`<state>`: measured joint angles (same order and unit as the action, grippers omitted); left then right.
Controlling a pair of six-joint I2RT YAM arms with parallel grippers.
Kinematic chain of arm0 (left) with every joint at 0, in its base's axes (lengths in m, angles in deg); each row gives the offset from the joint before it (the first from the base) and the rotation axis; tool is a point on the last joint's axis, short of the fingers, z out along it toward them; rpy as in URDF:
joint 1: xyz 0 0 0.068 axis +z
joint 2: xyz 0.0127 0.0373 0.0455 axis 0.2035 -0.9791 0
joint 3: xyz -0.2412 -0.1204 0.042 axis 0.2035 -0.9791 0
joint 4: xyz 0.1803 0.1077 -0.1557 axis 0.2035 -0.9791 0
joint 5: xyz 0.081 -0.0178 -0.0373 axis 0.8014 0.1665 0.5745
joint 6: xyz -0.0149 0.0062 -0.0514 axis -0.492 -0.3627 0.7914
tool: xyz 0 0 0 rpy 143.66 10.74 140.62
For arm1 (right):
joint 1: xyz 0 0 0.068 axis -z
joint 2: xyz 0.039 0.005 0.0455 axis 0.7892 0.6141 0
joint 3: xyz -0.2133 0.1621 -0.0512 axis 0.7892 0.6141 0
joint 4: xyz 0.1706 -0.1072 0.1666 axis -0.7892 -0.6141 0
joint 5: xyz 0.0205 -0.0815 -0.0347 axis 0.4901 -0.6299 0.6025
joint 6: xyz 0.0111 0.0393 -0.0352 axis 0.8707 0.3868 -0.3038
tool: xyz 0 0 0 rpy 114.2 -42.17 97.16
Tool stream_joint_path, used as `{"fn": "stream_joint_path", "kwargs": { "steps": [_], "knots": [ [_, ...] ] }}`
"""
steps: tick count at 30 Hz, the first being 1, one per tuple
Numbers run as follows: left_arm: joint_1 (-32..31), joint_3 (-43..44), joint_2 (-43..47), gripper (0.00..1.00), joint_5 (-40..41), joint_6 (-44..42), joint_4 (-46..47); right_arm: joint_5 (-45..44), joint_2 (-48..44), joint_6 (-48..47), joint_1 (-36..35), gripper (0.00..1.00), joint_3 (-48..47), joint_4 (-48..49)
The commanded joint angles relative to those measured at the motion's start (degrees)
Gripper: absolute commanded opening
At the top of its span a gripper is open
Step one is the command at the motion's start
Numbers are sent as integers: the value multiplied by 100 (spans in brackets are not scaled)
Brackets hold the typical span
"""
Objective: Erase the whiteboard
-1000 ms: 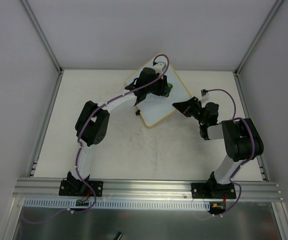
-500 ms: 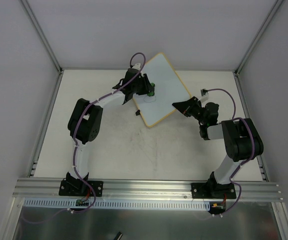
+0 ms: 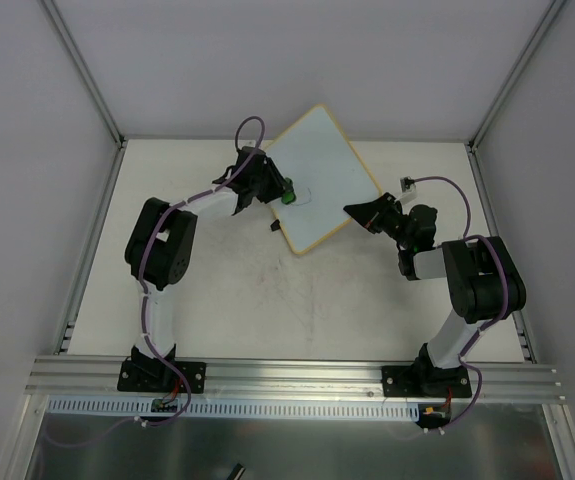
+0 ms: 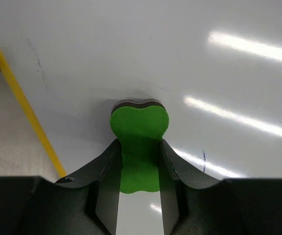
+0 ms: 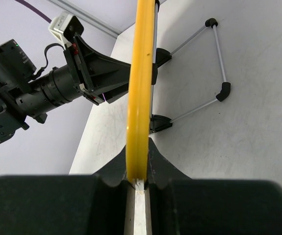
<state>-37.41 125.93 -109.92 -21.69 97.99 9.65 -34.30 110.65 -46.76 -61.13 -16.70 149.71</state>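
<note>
The whiteboard (image 3: 329,168) lies tilted at the back of the table, white with a yellow frame (image 4: 27,116). My left gripper (image 3: 283,194) is over its left part, shut on a green eraser (image 4: 139,122) that presses against the white surface (image 4: 190,54). A short blue pen mark (image 4: 204,161) shows just right of the eraser, and faint grey traces (image 4: 38,63) lie near the frame. My right gripper (image 3: 351,211) is shut on the board's lower right edge. In the right wrist view the yellow frame (image 5: 141,83) runs straight up from between the jaws.
The board's wire stand (image 5: 218,58) with black clips (image 5: 160,122) rests on the table surface beneath it. The left arm (image 5: 28,93) reaches over the board from the left side. Grey walls and aluminium rails (image 3: 87,75) enclose the table.
My left gripper has swept the eraser from the board's upper middle to its left part. The right gripper and the board have stayed put.
</note>
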Motion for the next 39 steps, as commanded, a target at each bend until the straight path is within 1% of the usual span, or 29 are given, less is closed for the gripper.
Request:
{"fn": "stream_joint_path", "kwargs": {
  "steps": [1, 11, 19, 24, 33, 36, 39],
  "knots": [
    [-26, -488, -416, 0, -29, 341, -1213, 658, -41, 122, -267, 0, -128, 657],
    [88, -542, -460, 0, -143, 403, -1222, 676, -14, 175, -276, 0, -137, 719],
    [62, -261, -662, 0, -459, 219, -1239, 676, -6, 183, -285, 0, -146, 719],
    [-8, -120, -741, 0, -521, 140, -1248, 676, -14, 175, -276, 0, -146, 710],
    [-412, 231, -785, 0, -135, -291, -1292, 685, -6, 175, -276, 0, -155, 719],
    [-667, 399, -802, 0, 119, -519, -1327, 676, -6, 175, -276, 0, -155, 719],
    [-878, 548, -837, 0, 208, -660, -1353, 693, -14, 175, -276, 0, -155, 728]
  ]
}}
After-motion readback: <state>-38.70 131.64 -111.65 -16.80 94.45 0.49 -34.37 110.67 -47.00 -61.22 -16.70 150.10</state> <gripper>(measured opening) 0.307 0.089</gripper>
